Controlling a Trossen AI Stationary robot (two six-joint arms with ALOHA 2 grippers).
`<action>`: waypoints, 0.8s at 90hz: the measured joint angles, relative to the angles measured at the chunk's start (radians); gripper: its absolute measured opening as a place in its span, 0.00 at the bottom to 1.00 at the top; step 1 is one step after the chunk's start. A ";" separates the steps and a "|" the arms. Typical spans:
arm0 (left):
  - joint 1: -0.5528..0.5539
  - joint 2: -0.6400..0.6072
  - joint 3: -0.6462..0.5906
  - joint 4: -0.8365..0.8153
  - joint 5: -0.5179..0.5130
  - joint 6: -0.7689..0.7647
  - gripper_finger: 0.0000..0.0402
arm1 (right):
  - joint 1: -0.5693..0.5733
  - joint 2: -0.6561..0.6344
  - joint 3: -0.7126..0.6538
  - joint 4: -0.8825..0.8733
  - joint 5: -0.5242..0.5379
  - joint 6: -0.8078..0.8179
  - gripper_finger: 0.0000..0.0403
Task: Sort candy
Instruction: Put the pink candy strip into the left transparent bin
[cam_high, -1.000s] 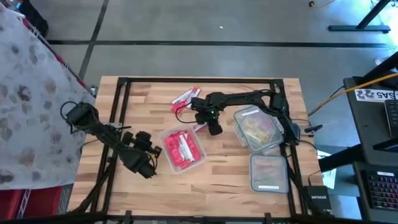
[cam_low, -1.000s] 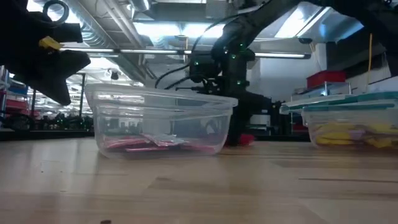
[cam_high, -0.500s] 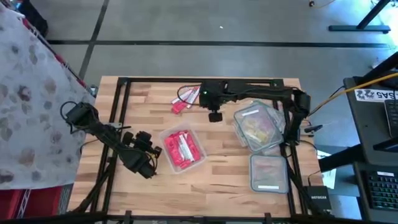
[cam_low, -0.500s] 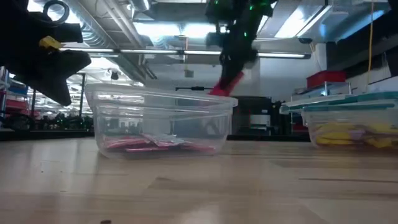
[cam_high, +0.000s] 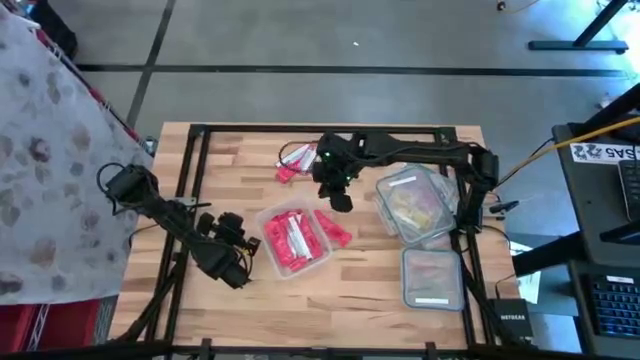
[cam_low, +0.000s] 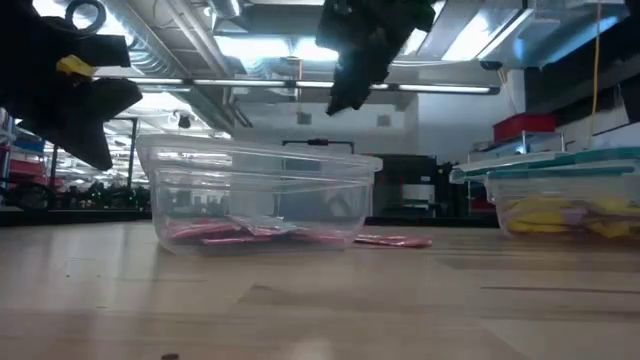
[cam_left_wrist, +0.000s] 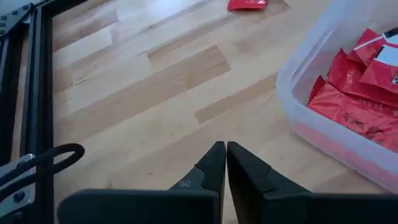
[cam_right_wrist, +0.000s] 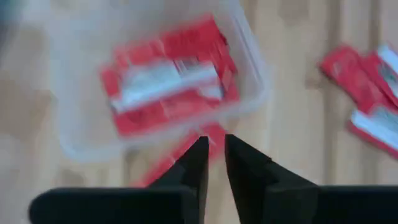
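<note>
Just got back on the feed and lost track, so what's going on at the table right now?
Candy sorting is under way. The right gripper hangs above the table beside the clear tub of red candy, its fingers nearly together and holding nothing. One red piece lies on the wood just outside that tub's wall rather than inside. A few more red pieces wait near the table's far edge. The left gripper rests shut by the tub's other side. The tub of yellow candy sits to the right.
</note>
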 joint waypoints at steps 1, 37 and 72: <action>0.000 0.000 0.000 0.000 0.000 0.000 0.00 | 0.002 0.002 0.000 -0.009 0.012 -0.005 0.12; 0.001 0.000 0.000 -0.001 -0.017 0.000 0.00 | 0.141 0.073 -0.166 -0.121 0.083 0.170 0.67; 0.003 -0.001 0.000 0.002 -0.053 0.034 0.00 | 0.290 0.066 -0.425 0.270 0.328 0.559 0.62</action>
